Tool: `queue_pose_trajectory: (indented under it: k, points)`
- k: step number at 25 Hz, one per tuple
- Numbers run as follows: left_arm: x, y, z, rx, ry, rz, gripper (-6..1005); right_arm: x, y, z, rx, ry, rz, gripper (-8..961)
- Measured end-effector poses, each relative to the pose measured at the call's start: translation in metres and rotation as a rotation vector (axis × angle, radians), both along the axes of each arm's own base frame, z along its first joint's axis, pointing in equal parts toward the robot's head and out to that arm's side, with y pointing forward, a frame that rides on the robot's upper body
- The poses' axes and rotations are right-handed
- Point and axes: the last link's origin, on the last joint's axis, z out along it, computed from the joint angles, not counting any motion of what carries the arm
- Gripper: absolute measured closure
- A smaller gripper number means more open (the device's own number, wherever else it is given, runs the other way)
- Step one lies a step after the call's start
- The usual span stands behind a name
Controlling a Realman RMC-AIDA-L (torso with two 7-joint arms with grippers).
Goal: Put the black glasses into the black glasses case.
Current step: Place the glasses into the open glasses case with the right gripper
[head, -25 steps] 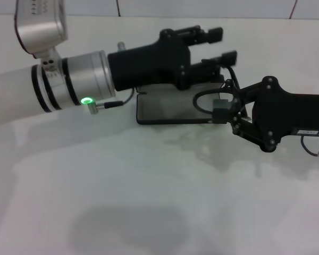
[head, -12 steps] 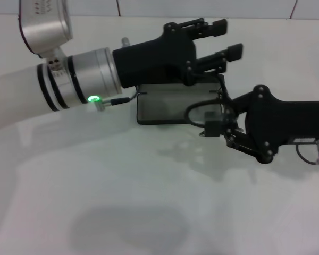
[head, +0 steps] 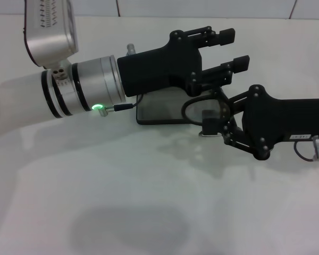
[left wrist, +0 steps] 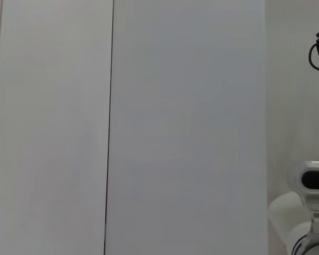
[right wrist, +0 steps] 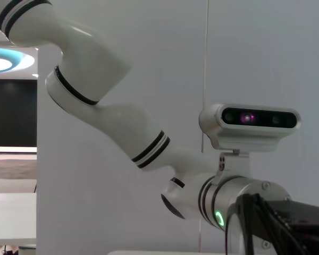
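In the head view the black glasses case lies on the white table, its far part hidden under my left arm. My right gripper reaches in from the right and is shut on the black glasses. One rounded lens hangs over the case's right end. My left gripper hovers open just behind the case with nothing between its fingers. In the right wrist view the dark loop of the black glasses shows in front of the left gripper's body.
White table all around, with a tiled wall at the back. The two grippers sit very close over the case's right end. The left wrist view shows only white wall panels and part of the robot at its edge.
My right gripper has carried the glasses leftward, over the case's right end. The left arm has shifted slightly to the right and toward the front.
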Motion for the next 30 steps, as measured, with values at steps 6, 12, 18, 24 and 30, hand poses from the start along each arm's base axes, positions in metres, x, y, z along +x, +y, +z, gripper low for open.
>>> queue_pose_trajectory:
  k: [6,12,18,24,30]
  points:
    - [-0.012,0.004,0.006,0.107,-0.014,0.036,398,0.012,0.003,0.004,0.06,-0.05,-0.019,790]
    - [-0.043,0.017,0.026,0.277,-0.103,0.262,397,0.021,0.01,0.002,0.217,-0.289,0.012,788]
    - [-0.055,0.017,0.033,0.308,-0.124,0.323,396,0.004,0.024,0.003,0.335,-0.507,0.008,786]
    - [-0.058,0.02,0.034,0.316,-0.118,0.34,396,-0.012,0.041,-0.01,0.387,-0.638,0.012,785]
    - [-0.054,0.025,0.032,0.313,-0.103,0.348,395,-0.03,0.052,-0.026,0.457,-0.655,0.015,783]
